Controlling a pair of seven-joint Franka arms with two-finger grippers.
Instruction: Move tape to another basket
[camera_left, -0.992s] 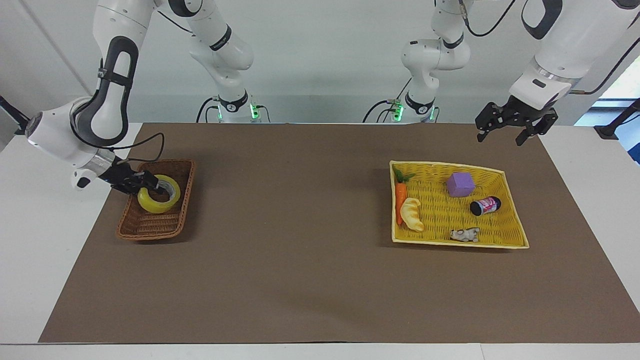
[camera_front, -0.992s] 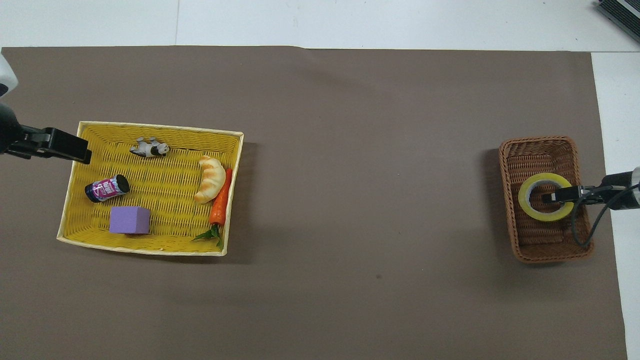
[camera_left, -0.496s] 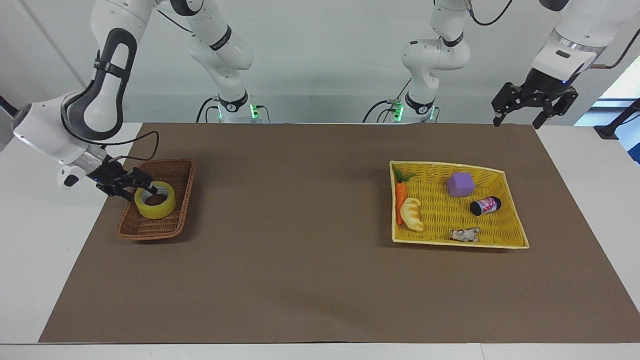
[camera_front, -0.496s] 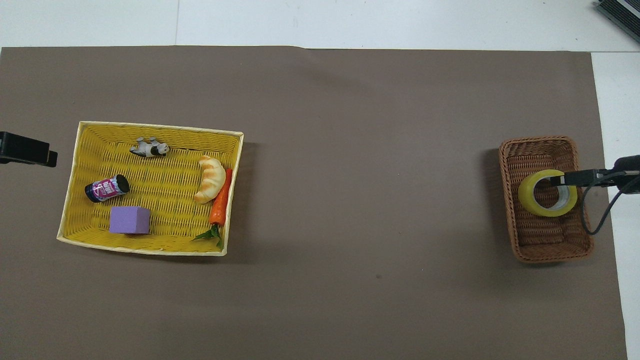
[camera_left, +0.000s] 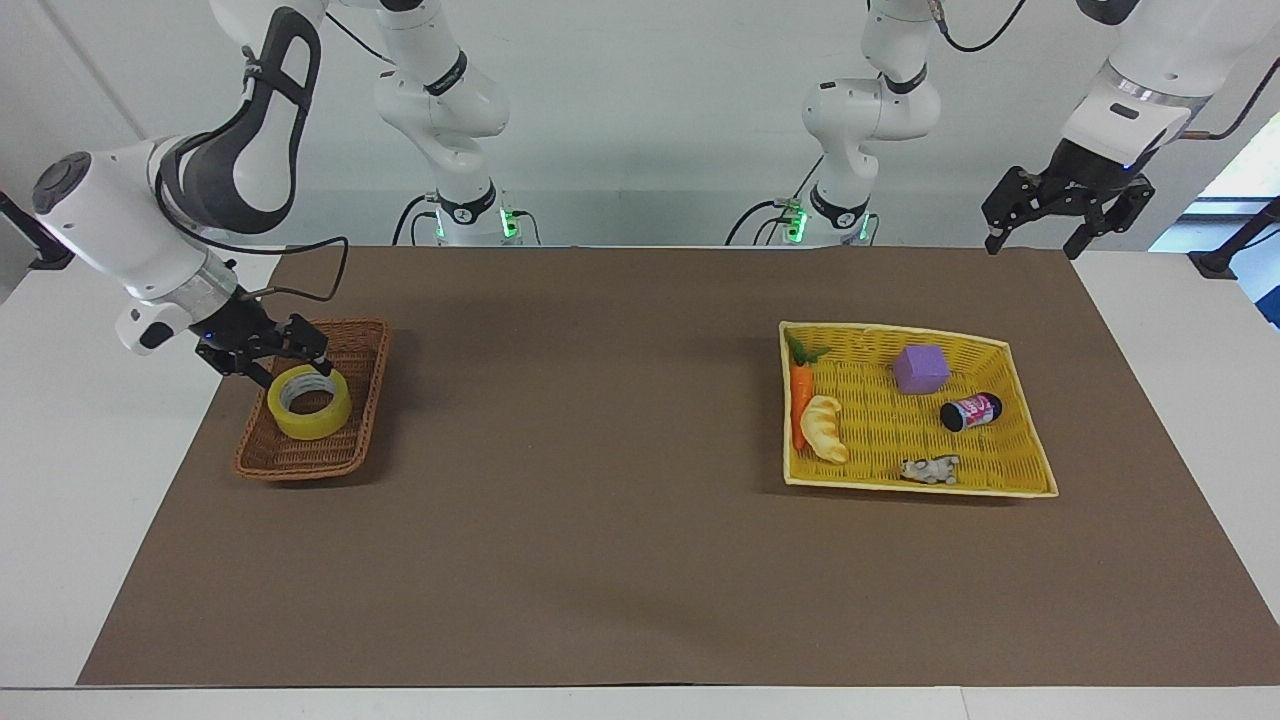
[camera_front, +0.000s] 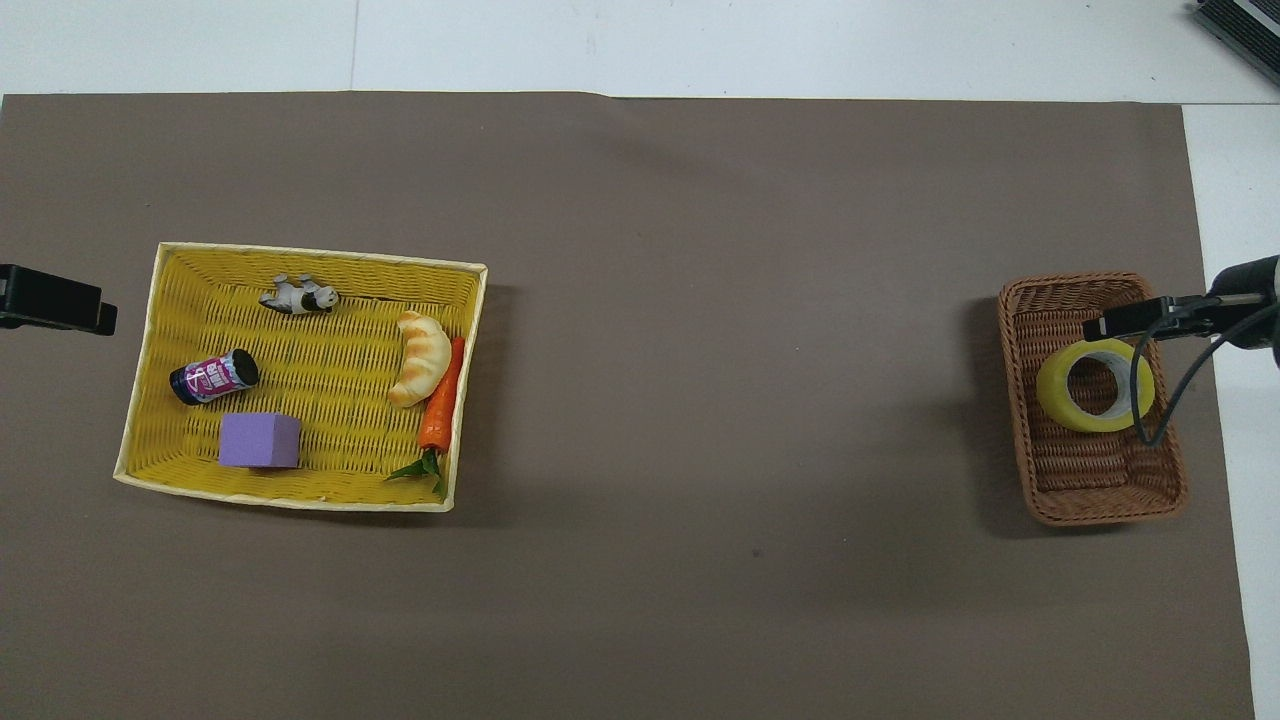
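The yellow tape roll (camera_left: 310, 402) lies flat in the small dark brown wicker basket (camera_left: 355, 455) at the right arm's end of the table. It also shows in the overhead view (camera_front: 1095, 385), inside that basket (camera_front: 1070, 500). My right gripper (camera_left: 290, 362) is open and empty, well above the tape's edge that is nearer the robots, clear of the roll; the overhead view shows it over the basket (camera_front: 1125, 322). My left gripper (camera_left: 1030, 240) is open and empty, raised over the table edge beside the yellow basket (camera_left: 900, 328), and waits.
The flat yellow basket (camera_front: 320, 255) at the left arm's end holds a carrot (camera_front: 440, 400), a croissant (camera_front: 420, 358), a purple cube (camera_front: 260, 440), a small can (camera_front: 213, 377) and a toy cow (camera_front: 298, 296). A brown mat (camera_left: 600, 450) covers the table.
My right gripper has let go of the tape, drawn its finger out of the roll's hole and lifted. The tape has settled flat in the brown basket. My left gripper rose and drew back.
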